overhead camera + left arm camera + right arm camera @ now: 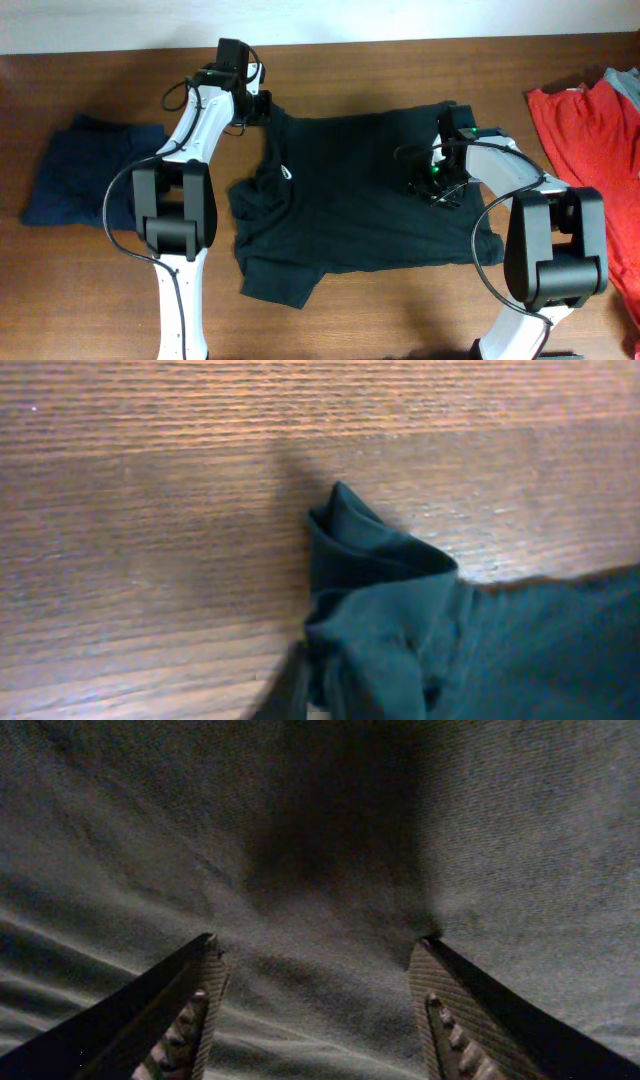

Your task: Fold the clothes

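Ridged fingers (195, 1010) of the right gripper (312, 960) stood apart and empty, their tips dimpling the black T-shirt (350, 190).
Spread across the middle of the table (400, 310), the shirt had its 11 o'clock corner bunched and clamped in the closed left gripper (258, 106), while the right gripper sat near its 3 o'clock edge. A navy garment (75, 170) lay at the table's 9 o'clock and a red garment (580, 130) at 3 o'clock. As I judged it, the pinch looked thin, so the corner could slip free on a lift. If the right tips bore down while the left pulled, the cloth would stretch or bunch instead of folding cleanly. On the shirt's 9 o'clock side, the small white logo (287, 173) was too small to read, and no other writing showed.
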Robot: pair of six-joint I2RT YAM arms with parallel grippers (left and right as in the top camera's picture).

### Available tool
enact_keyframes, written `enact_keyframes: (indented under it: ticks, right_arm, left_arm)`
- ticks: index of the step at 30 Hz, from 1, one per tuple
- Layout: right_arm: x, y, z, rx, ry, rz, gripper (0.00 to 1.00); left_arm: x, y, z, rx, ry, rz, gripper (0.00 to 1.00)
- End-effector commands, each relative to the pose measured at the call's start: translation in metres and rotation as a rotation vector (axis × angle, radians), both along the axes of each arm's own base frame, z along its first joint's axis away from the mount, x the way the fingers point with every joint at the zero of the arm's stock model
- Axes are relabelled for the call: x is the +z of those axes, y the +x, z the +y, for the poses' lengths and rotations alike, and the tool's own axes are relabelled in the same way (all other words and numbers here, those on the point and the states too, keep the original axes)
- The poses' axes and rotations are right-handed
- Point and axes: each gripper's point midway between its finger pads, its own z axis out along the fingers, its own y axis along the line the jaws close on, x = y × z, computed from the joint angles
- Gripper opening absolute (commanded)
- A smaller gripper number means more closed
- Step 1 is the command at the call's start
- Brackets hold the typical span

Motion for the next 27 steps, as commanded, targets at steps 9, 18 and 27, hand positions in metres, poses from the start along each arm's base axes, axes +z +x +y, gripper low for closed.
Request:
enact_keyframes:
  ticks: [9,18,27]
  right_arm:
    - [-0.020,-0.012,-0.003,0.005,-0.021,0.066,0.62]
    - [-0.020,-0.012,-0.003,0.005,-0.021,0.066,0.62]
    - [-0.020,-0.016,-0.003,0.012,-0.022,0.083,0.62]
  left_arm:
    - [0.077,0.054,0.085,0.145,0.043,-0.188,0.01]
    - [0.062,0.062,0.094,0.078,0.079,-0.202,0.18]
    - [0.099,0.053,0.115,0.119,0.141,-0.201,0.44]
